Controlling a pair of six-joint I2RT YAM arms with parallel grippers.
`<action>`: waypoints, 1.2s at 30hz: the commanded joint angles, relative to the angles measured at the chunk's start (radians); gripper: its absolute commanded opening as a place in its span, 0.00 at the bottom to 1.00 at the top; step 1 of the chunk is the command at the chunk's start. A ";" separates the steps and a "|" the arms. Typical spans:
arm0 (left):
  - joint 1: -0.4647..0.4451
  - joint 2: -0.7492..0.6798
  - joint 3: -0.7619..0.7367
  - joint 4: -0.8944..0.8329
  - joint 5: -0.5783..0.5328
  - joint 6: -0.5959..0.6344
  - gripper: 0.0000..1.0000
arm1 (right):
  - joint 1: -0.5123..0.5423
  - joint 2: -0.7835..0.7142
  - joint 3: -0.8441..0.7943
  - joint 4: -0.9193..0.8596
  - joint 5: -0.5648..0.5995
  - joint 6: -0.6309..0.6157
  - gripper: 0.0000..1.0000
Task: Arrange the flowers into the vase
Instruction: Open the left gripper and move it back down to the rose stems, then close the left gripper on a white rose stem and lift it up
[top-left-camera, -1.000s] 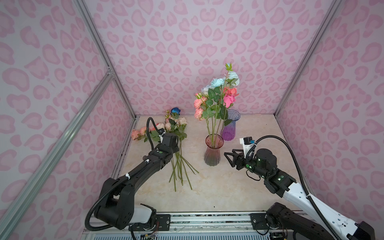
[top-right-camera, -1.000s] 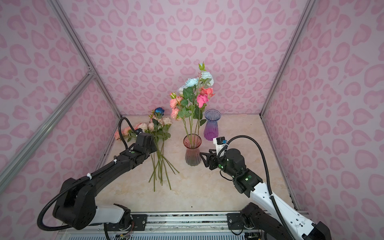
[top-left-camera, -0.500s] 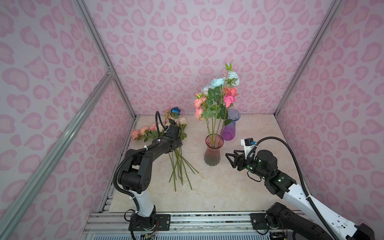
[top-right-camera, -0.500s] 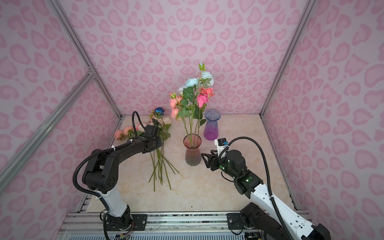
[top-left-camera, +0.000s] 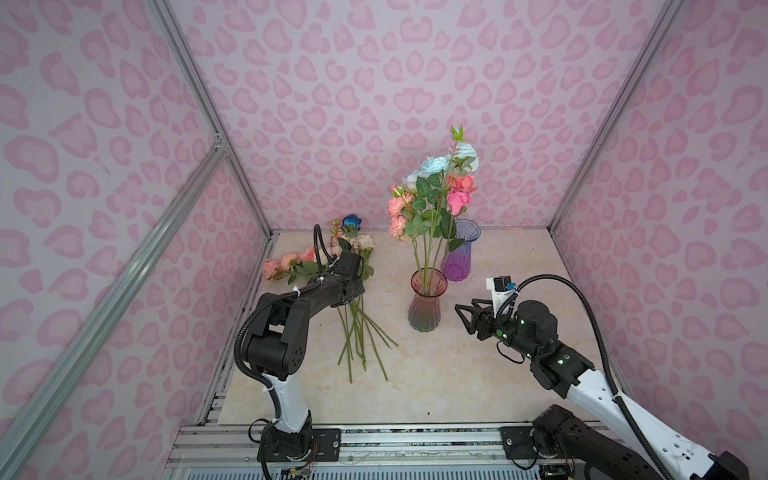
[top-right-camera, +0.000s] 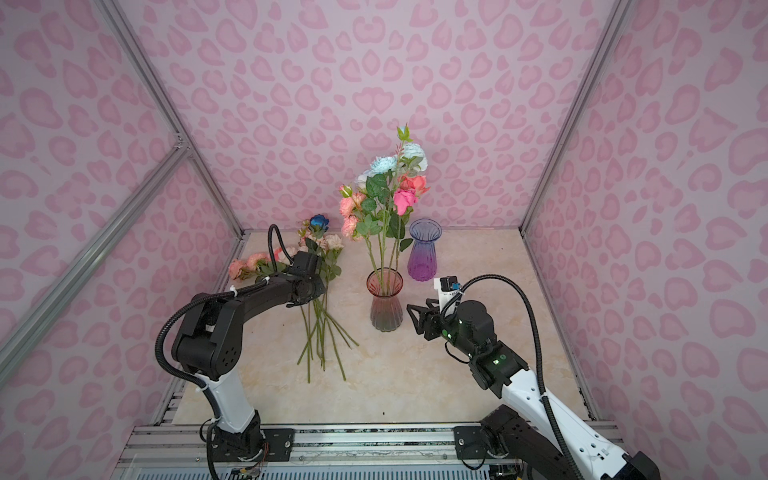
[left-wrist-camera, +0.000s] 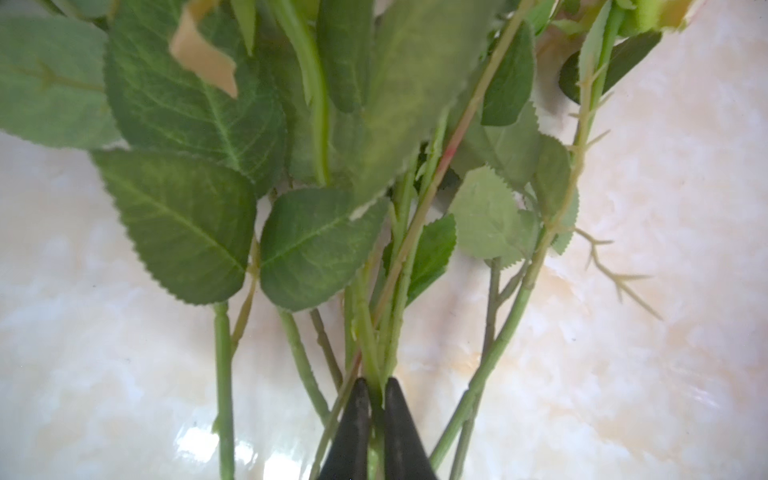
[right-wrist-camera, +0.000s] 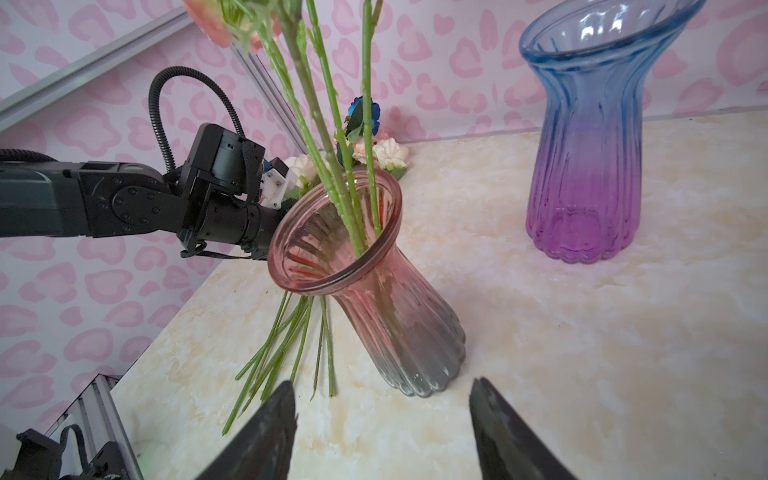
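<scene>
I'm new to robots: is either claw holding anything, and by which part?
Left gripper pinches a flower stem below the leaves; right gripper holds nothing.

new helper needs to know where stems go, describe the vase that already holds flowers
On the marble tabletop, two ribbed glass vases stand right of the loose flowers. Take the nearer vase: unlike the empty blue-to-purple vase behind it, it fades pink to grey and holds tall stems.
</scene>
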 joint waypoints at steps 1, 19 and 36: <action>0.001 -0.015 0.000 -0.003 -0.005 0.012 0.05 | -0.002 -0.002 -0.001 0.010 0.001 -0.002 0.67; -0.035 -0.416 -0.082 -0.021 0.063 0.069 0.03 | 0.000 -0.021 0.000 0.022 -0.028 0.041 0.67; -0.124 -0.936 -0.156 0.423 0.188 0.206 0.03 | 0.037 -0.055 -0.022 0.117 -0.065 0.074 0.67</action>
